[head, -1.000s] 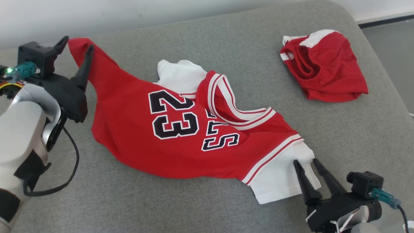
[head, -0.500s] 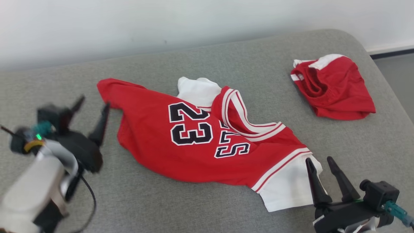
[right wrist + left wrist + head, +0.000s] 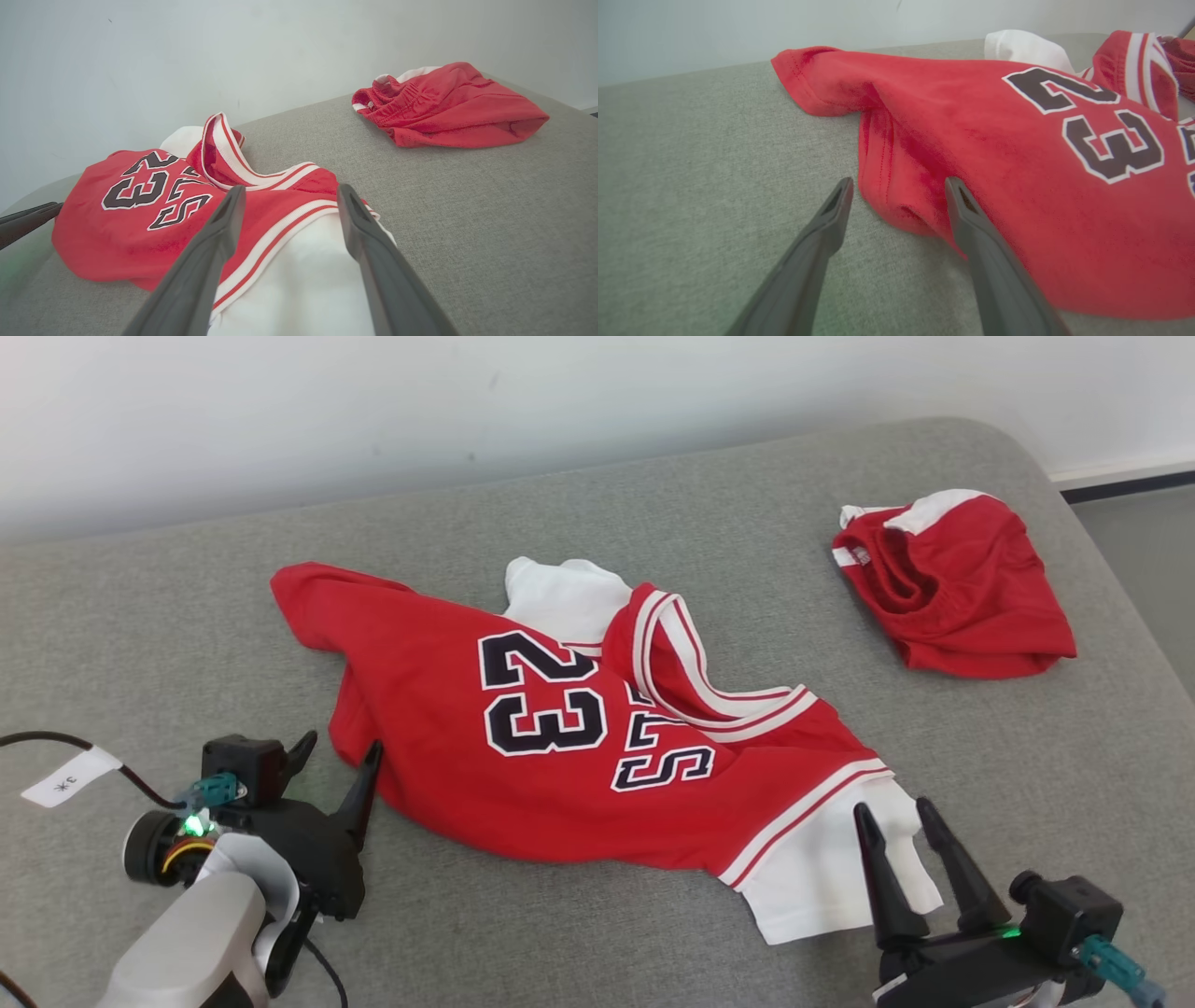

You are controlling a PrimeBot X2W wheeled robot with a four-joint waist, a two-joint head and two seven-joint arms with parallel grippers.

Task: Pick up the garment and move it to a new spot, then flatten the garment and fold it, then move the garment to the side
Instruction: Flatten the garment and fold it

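Observation:
The garment (image 3: 569, 747) is a red jersey with a black "23" and white sleeves, lying rumpled across the middle of the grey cushion (image 3: 709, 513). My left gripper (image 3: 341, 747) stands open at its lower left edge. In the left wrist view, a bump of the red hem (image 3: 896, 205) sits just ahead between the spread fingers of the left gripper (image 3: 899, 182). My right gripper (image 3: 892, 807) is open over the white sleeve (image 3: 831, 877) at the jersey's near right end. The right wrist view shows the right gripper (image 3: 290, 188) with fingers apart above that sleeve (image 3: 299, 280).
Crumpled red shorts (image 3: 952, 583) lie at the far right of the cushion, also seen as shorts (image 3: 448, 107). A pale wall (image 3: 467, 392) runs behind. The cushion's rounded right edge drops to the floor (image 3: 1144, 532). A tagged black cable (image 3: 70, 775) trails left of my left arm.
The left gripper moved away from the jersey's far left corner and came back to its near left edge. The right gripper stayed open over the white sleeve. The camera shifted.

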